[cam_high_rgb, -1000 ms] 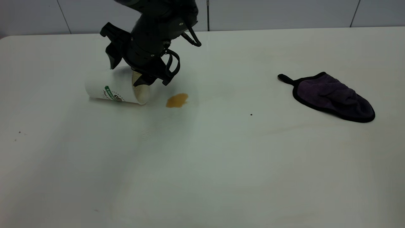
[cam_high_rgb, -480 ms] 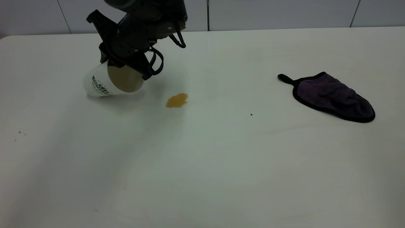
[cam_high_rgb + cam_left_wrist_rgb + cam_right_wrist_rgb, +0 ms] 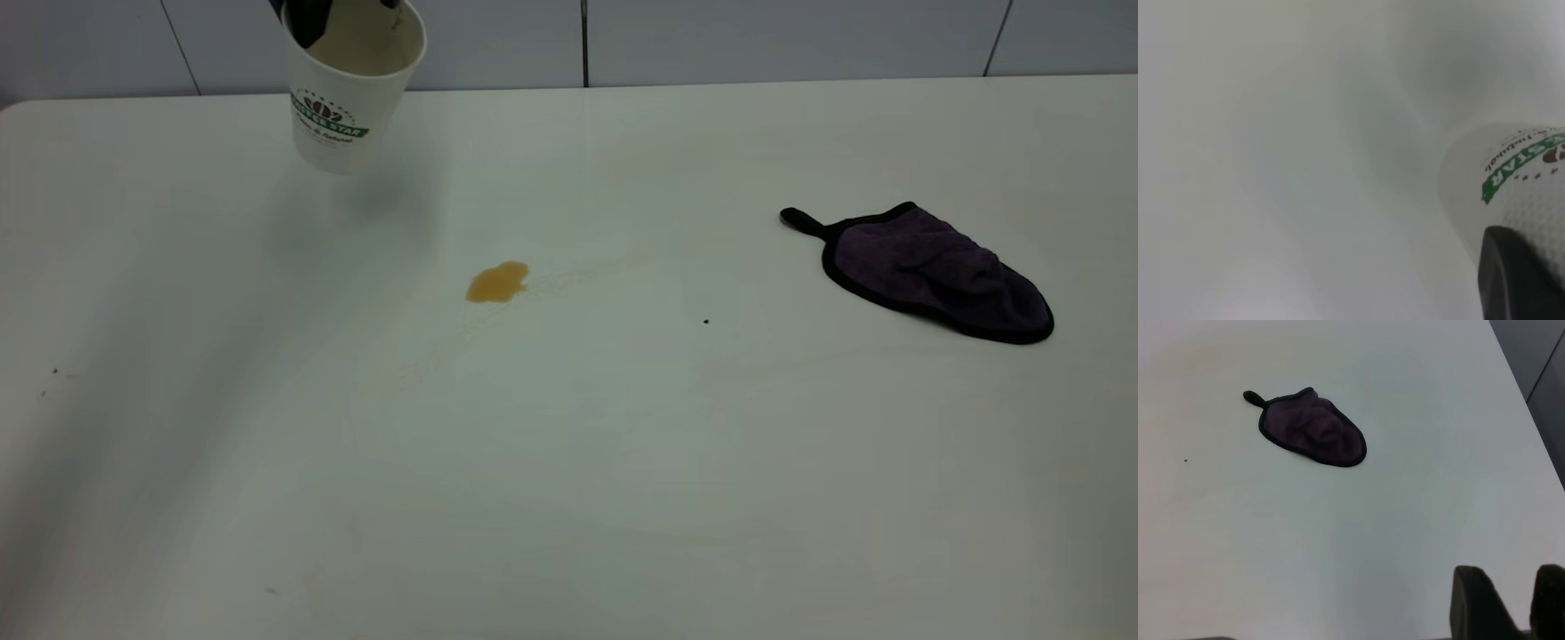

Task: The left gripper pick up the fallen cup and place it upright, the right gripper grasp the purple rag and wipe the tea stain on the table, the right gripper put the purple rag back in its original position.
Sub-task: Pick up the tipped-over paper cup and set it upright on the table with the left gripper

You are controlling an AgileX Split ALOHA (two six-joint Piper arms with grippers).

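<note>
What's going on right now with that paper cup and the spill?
Left end effector shut on white paper cup, upright, lifted off white table. Right end effector high, away from purple fuzzy rag. Amber tea stain unwiped, nothing blocking.

Cut off, hidden or unreadable

In the exterior view the left gripper is cropped by the top edge, only a dark finger showing inside the cup, whose rim top is also cut; its small lower print is too small to read. In the left wrist view the cup runs off the side and one black fingertip off the bottom corner. In the right wrist view the right gripper shows only two fingertips at the bottom edge; its arm is unseen
</note>
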